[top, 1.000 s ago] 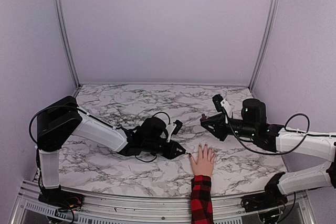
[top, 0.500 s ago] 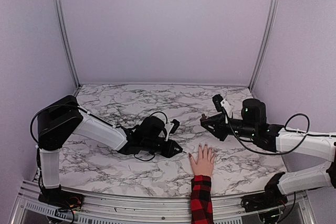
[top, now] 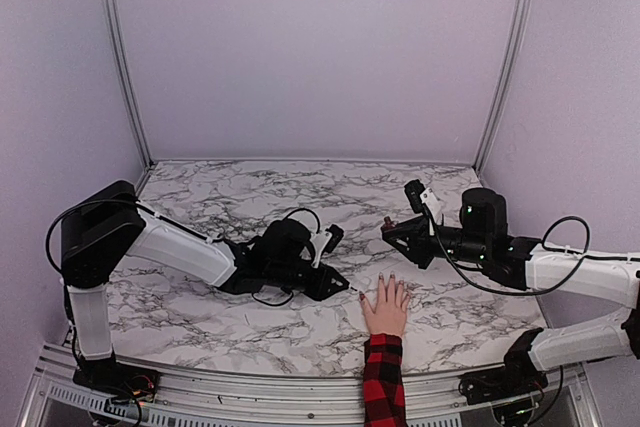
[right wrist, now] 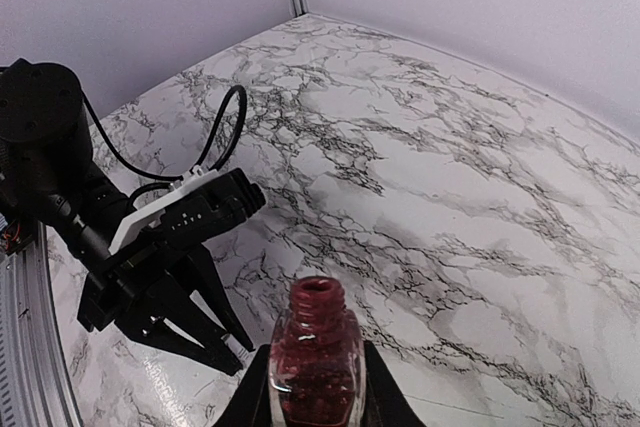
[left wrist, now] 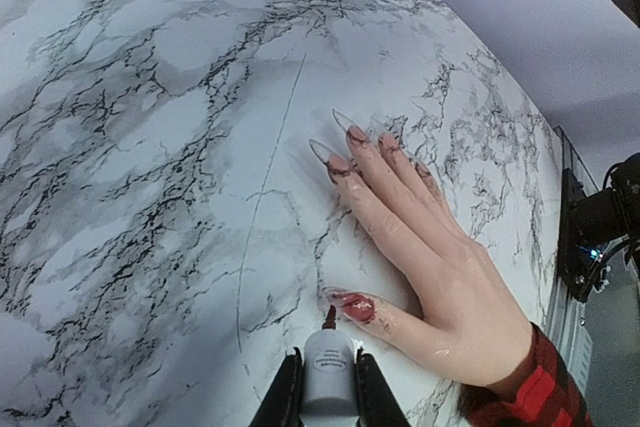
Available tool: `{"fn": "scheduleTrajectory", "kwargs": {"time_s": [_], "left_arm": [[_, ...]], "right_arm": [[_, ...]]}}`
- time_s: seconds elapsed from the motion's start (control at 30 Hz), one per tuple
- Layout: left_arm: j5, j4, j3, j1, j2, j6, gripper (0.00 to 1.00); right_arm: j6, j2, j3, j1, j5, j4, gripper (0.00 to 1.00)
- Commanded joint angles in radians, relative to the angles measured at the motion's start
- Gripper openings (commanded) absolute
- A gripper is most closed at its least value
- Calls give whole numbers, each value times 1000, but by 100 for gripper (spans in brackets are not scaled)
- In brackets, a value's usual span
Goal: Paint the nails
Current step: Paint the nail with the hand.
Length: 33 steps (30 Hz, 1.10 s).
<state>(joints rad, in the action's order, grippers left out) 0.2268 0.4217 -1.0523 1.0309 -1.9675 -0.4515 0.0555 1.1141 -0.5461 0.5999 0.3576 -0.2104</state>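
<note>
**A:** Big picture first: the marble table (top: 250, 197) lay wide around the tool, and the hand (left wrist: 440, 267) rested flat just ahead of it and to its right, plaid sleeve (top: 383, 382) trailing back behind.

**B:** And the left gripper (left wrist: 327, 389)?

**A:** Clamped narrow on the white brush cap (left wrist: 328, 359), jaws snug on both sides. The bristle tip (left wrist: 329, 317) pointed forward, just left of the thumbnail (left wrist: 357, 307), which gleamed wet and red. Touching or a hair off, I couldn't tell.

**B:** So the stroke itself?

**A:** My call: nudge the tip right onto the nail, keep it light, drag along the nail's length, and stay off the skin. Polish already looked pooled there, so a thin pass seemed wiser than a heavy one.

**B:** The other nails (left wrist: 338, 163)?

**A:** Farther ahead and to the right of the brush, fanned at the fingertips, dark at the base.

**B:** Room to work?

**A:** Plenty of bare marble ahead and to the left of the tool. The tight side was the right, where the thumb sat close. The rail (left wrist: 565, 277) at the table's edge ran well off to the right, beyond the wrist.

**B:** And the right gripper (right wrist: 315, 392)?

**A:** Well apart, beyond the fingertips, closed around the open polish bottle (right wrist: 315, 357), held upright for a dip.
</note>
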Motion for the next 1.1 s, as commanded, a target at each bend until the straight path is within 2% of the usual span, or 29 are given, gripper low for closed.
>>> {"fn": "scheduleTrajectory", "kwargs": {"time_s": [0.0, 1.07], "left_arm": [[53, 12, -23, 16, -2, 29, 0], [13, -29, -78, 13, -72, 0, 0]], "right_arm": [[-5, -13, -3, -6, 0, -38, 0], [-5, -18, -2, -6, -4, -35, 0]]}}
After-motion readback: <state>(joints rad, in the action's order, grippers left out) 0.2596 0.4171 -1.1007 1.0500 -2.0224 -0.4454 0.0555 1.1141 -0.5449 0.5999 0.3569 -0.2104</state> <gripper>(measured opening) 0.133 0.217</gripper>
